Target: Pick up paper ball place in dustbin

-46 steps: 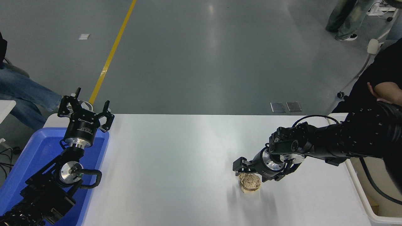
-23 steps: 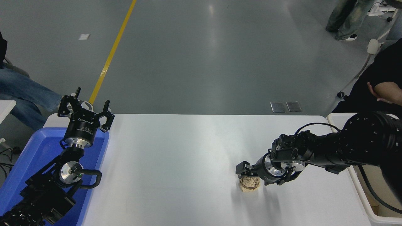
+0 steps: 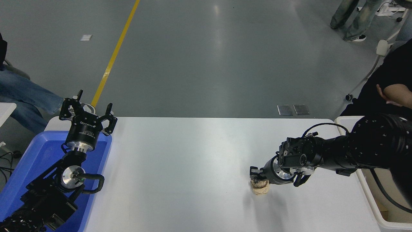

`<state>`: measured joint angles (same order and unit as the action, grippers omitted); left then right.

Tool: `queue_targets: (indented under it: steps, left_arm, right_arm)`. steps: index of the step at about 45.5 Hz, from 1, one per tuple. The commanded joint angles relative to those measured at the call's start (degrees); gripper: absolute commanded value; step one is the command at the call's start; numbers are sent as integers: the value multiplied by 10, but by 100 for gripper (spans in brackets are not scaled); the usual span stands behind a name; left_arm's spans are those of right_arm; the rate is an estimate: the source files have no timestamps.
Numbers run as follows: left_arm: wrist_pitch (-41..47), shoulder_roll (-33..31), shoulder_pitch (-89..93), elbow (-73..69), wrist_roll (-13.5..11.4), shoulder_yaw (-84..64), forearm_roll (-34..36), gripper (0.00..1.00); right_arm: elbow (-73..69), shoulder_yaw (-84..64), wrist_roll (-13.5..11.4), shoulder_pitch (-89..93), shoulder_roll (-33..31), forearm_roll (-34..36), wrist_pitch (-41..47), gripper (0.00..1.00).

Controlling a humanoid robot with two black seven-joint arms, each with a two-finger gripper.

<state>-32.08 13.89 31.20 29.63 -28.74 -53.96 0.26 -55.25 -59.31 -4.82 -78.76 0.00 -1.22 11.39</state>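
Paper ball point(image 3: 260, 188) sits a little right of the table's point(image 3: 180, 161) middle, our right gripper point(image 3: 257, 180) pressed down over it, fingers drawn in on the wad, we judge, for a lift toward the dustbin point(image 3: 370, 206) off the right edge. Our left gripper point(image 3: 87, 114) stands parked, fingers spread, over the blue tray point(image 3: 25, 161).

A blue tray point(image 3: 22, 167) is being seen lying at the white tabletop's point(image 3: 180, 167) left end, while a yellow line point(image 3: 116, 53) and two small metal plates point(image 3: 293, 109) are being shown on the grey floor point(image 3: 206, 48) beyond.
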Motion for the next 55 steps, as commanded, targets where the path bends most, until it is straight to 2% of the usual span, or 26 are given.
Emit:
queue_targets:
  steps: [1,13,31,39,55]
  left_arm:
    - [0,0,0,0,0,0,0,98]
    - [0,0,-1,1,0,0,0,98]
    - [1,0,-1,1,0,0,0,98]
    - [0,0,-1,0,0,0,0,98]
    - [1,0,-1,0,0,0,0,98]
  right_arm:
    - [-41,-16,0,-71,-10,-4,4,0]
    - [-163,-24,0,-241,-83,-13,25,0]
    - [-242,-28,0,-444,-166,-27,144,0]
    - [-252,-27,0,-509,-185,-36,189,0]
    - [-286,-28,0,-579,-197,-50,202,0]
